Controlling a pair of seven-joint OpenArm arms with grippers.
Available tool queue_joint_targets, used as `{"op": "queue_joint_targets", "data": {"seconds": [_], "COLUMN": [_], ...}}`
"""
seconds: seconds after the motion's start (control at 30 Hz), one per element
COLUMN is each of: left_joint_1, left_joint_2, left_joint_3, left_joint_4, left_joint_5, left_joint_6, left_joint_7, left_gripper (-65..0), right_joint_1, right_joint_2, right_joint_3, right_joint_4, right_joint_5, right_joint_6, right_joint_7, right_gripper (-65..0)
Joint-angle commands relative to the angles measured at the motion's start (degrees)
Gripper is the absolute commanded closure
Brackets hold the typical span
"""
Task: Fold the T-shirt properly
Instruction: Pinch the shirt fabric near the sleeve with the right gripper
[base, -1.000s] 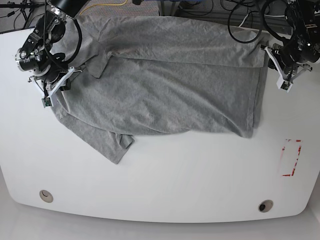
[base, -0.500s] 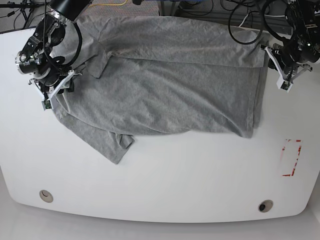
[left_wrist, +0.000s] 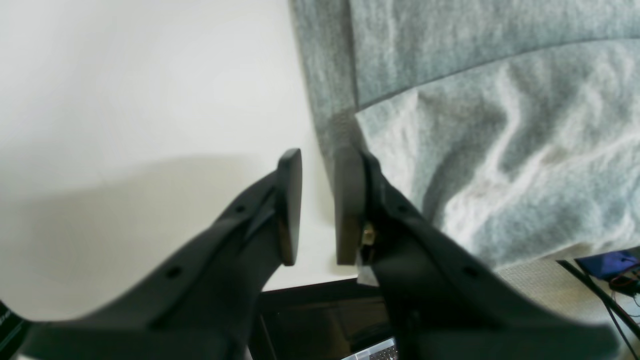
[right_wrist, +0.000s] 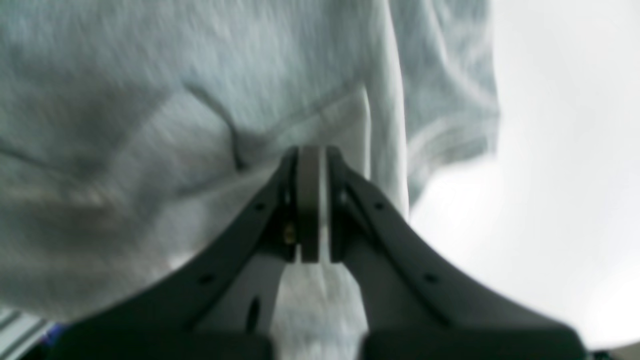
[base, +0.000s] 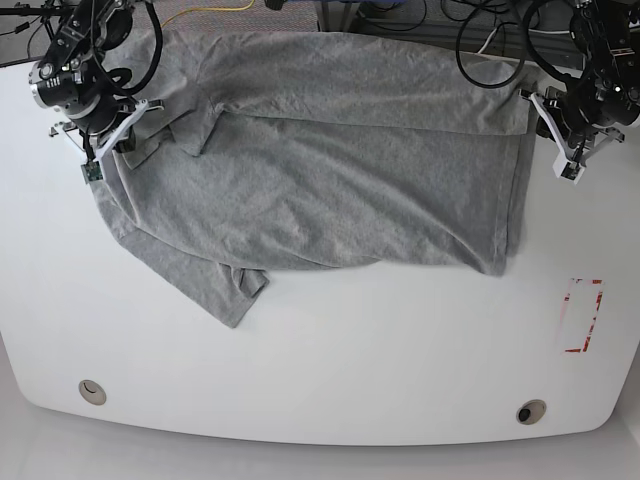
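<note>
Grey T-shirt (base: 330, 170) lying spread across the far half of my white table (base: 330, 370), one sleeve pointing toward the near left. My right gripper (right_wrist: 311, 200), at the far left edge, is closed above the shirt fabric. My left gripper (left_wrist: 317, 205), at the far right edge, stands slightly parted beside the hem, grasping nothing.

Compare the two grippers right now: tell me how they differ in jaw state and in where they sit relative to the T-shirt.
The right gripper has its jaws pressed together, over the gray T-shirt at its sleeve end; whether cloth is pinched is unclear. The left gripper shows a gap between its jaws, nothing in it, and sits beside the shirt's edge over the white table. Both have black fingers.
</note>
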Motion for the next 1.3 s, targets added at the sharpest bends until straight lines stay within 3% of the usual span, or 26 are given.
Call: {"op": "queue_joint_targets", "data": {"seconds": [0.0,0.23,0.47,0.63,0.7,0.8,1.03,1.27], "left_joint_1": [-0.16,-0.16,-0.25,-0.25,-0.25,-0.25,-1.39,-1.74], "left_joint_2": [-0.78,-0.60,-0.69,-0.69,-0.69,-0.78,-0.69,-0.78], "left_joint_3": [-0.30,-0.30,1.54,2.86,2.86,2.77,2.69,2.60], "left_joint_4": [0.82,0.73,0.73,0.73,0.73,0.73,0.73,0.73], "left_joint_5": [-0.09,-0.09,0.00,0.00,0.00,0.00,0.00,0.00], "left_joint_6": [0.03,0.03,0.03,0.03,0.03,0.03,0.03,0.03], "left_joint_7": [-0.49,-0.49,-0.49,-0.49,-0.49,-0.49,-0.49,-0.49], "left_gripper": [-9.6,-9.6,-9.6,-9.6,-9.6,-9.6,-9.6,-9.6], "right_joint_1": [-1.96,-4.42,-4.68,-3.27,-2.13,-1.43,0.68,2.70], "right_joint_2": [0.66,0.66,-0.39,1.01,1.10,1.01,1.36,1.10], "right_joint_3": [1.10,1.80,-0.40,-2.33,-3.91,-6.38,-12.97,-13.85], "right_joint_4": [0.98,0.98,0.98,0.89,0.72,0.54,-2.97,-8.42], "right_joint_5": [0.22,-0.31,3.91,9.01,8.92,6.72,1.01,-4.09], "right_joint_6": [-0.07,-0.07,-0.07,-0.07,-0.07,-0.07,-0.07,-0.07], "right_joint_7": [0.58,2.08,2.08,2.08,2.08,2.34,6.12,8.76], "right_gripper": [-4.1,-4.9,-7.1,-24.7,-34.1,-43.0,-39.0,-37.9]}}
